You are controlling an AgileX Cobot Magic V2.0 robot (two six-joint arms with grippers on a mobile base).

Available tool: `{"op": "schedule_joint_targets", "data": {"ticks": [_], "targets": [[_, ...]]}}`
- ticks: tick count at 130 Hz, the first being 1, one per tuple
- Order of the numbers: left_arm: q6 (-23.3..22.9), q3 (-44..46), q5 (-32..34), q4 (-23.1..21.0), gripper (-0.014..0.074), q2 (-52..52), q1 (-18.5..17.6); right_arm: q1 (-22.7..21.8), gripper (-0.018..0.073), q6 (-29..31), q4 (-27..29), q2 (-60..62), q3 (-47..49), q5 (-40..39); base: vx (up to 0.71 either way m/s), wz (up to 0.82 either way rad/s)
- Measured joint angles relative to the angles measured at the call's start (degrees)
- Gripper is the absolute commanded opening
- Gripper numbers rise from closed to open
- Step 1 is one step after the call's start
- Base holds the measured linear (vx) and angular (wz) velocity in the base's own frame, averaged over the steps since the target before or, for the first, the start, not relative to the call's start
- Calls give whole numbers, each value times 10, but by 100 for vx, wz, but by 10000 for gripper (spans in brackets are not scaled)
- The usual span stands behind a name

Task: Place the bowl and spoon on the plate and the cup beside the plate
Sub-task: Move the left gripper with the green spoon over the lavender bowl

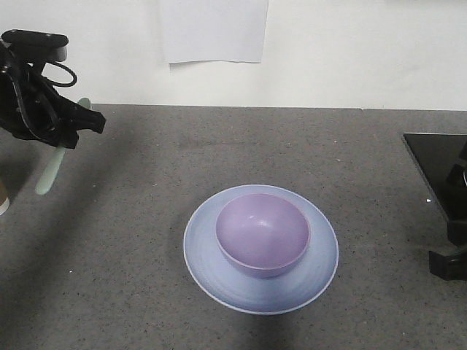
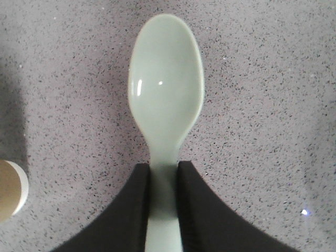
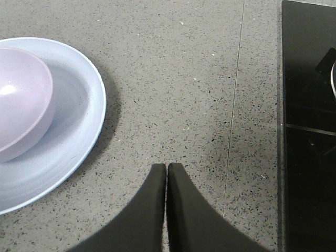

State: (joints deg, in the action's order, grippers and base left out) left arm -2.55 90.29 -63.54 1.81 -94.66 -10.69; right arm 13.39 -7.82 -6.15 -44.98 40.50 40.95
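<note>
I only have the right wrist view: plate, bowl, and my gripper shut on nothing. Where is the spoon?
Observer: The left gripper is clamped on the handle of the spoon, scoop end pointing out.
Operator: Is it over the plate?
Observer: No. In the front view it is held over bare table, well to the left of the plate.
Operator: And the cup?
Observer: The cup stands at the far left of the front view, near the left gripper and apart from the plate. Only a sliver of it shows.
</note>
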Motion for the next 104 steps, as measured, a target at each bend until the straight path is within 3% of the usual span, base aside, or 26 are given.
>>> {"op": "schedule_joint_targets", "data": {"ticks": [25, 43, 104], "targets": [[99, 18, -5, -46, -8, 0, -12, 0, -8, 0, -1, 0, 0, 0, 0, 0], [149, 59, -32, -89, -8, -5, -50, 0, -8, 0, -1, 0, 0, 0, 0, 0], [192, 116, -78, -101, -6, -88, -213, 0, -8, 0, -1, 0, 0, 0, 0, 0]]}}
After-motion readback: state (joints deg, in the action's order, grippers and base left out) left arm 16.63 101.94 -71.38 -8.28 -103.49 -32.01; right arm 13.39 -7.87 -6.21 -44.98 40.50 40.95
